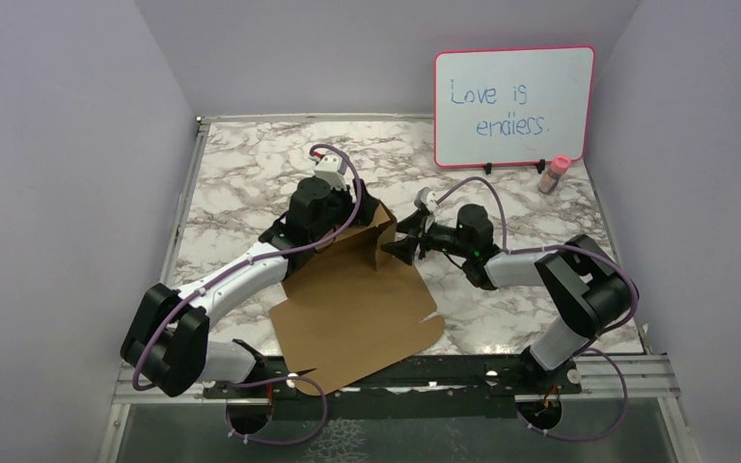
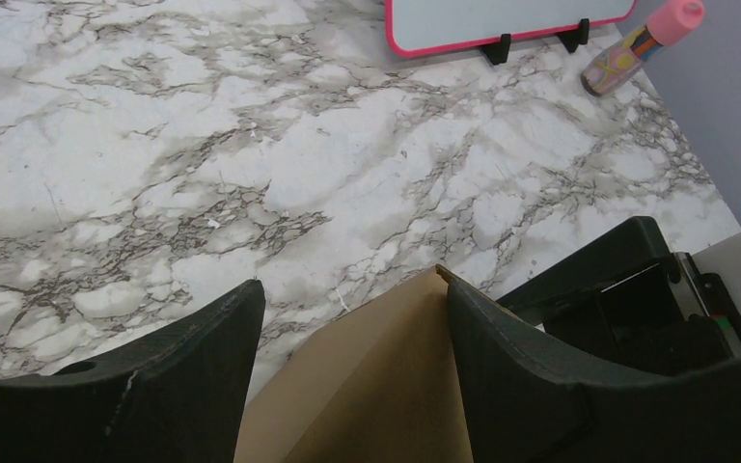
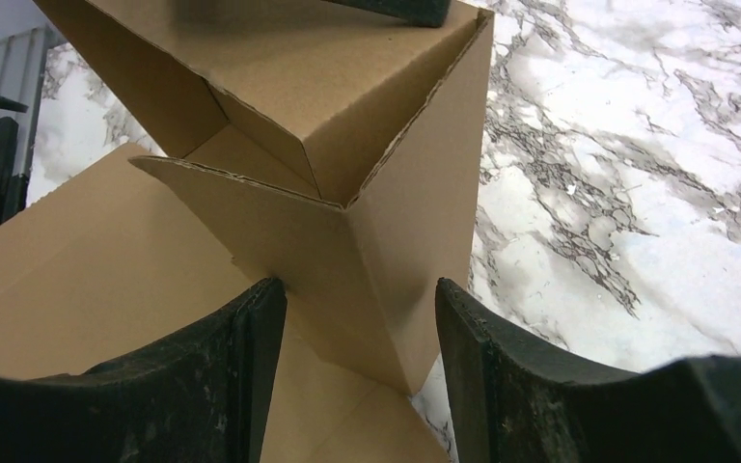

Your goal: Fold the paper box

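The paper box (image 1: 357, 313) is a brown cardboard sheet lying flat in the middle of the marble table, with its far end folded up into a wall (image 1: 365, 234). My left gripper (image 1: 345, 214) sits over that raised wall from behind. In the left wrist view my left gripper (image 2: 352, 289) is open, and the cardboard edge (image 2: 386, 386) leans against the inside of the right finger (image 2: 521, 376). My right gripper (image 1: 400, 249) is at the wall's right corner. In the right wrist view my right gripper (image 3: 355, 286) is open and straddles the upright corner flaps (image 3: 347, 241) without pinching them.
A pink-framed whiteboard (image 1: 513, 106) stands at the back right, with a small pink-capped bottle (image 1: 553, 175) beside it. Both show in the left wrist view as the whiteboard (image 2: 502, 19) and the bottle (image 2: 642, 43). Lilac walls enclose the table (image 1: 251, 164) on three sides.
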{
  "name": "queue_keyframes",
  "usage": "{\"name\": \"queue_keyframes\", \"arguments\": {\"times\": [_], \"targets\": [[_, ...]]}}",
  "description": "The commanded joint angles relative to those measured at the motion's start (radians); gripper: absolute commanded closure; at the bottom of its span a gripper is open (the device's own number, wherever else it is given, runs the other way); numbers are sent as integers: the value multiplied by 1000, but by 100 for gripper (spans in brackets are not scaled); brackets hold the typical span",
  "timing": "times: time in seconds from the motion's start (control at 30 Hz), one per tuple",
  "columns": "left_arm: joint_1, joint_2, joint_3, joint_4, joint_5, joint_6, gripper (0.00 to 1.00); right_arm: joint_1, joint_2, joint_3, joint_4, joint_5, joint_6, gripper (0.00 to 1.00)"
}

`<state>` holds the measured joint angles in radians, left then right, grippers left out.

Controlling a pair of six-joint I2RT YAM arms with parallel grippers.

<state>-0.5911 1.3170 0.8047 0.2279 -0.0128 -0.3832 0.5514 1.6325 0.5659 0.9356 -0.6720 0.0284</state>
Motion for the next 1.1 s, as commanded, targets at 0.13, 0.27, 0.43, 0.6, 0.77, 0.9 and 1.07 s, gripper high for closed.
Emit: {"name": "queue_keyframes", "arguments": {"times": [0.13, 0.27, 0.43, 0.6, 0.77, 0.9, 1.07], "targets": [[-7, 27, -20, -18, 109, -46, 30, 48, 54, 36, 138, 91, -57, 41], [-8, 31, -9, -9, 124, -74, 30, 61, 85, 40, 183, 142, -57, 44], [-7, 47, 20, -19, 107, -97, 30, 69, 93, 56, 188, 222, -87, 47], [-7, 69, 65, -18, 106, -134, 29, 71, 110, 73, 209, 327, -115, 50], [1, 62, 105, -65, 99, -135, 27, 72, 136, 73, 242, 408, -122, 53], [12, 50, 124, -114, 102, -130, 25, 71, 156, 85, 248, 397, -117, 54], [34, 12, 121, -183, 78, -112, 22, 70, 180, 82, 266, 364, -103, 56]]}}
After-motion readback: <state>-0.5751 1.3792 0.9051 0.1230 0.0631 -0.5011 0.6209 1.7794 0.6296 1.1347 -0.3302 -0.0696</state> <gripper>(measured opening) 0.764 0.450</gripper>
